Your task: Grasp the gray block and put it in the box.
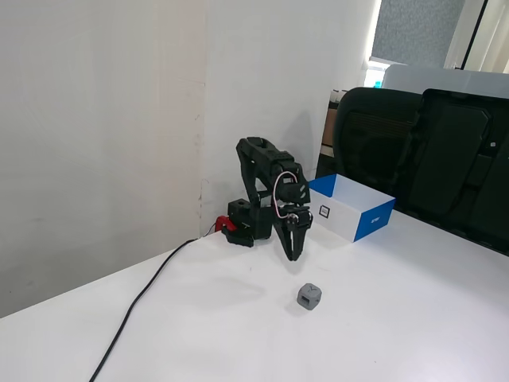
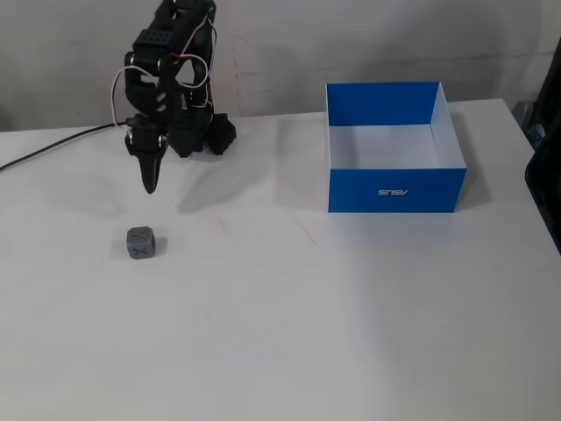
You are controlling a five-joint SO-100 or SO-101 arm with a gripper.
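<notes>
The gray block (image 1: 309, 296) is a small cube with a dark mark on top. It sits on the white table, also seen in the other fixed view (image 2: 141, 243). My black gripper (image 1: 293, 256) points down with its fingers together, empty, above the table and a short way behind the block; it also shows in the other fixed view (image 2: 150, 188). The box (image 1: 378, 220), blue and white with a small square label, stands open beside the arm. In the other fixed view the box (image 2: 395, 189) is at the right and nothing lies in it.
A black cable (image 1: 143, 296) runs from the arm's base (image 1: 241, 223) to the table's front-left edge. Black chairs (image 1: 425, 151) stand behind the table's far edge. A white wall is close behind the arm.
</notes>
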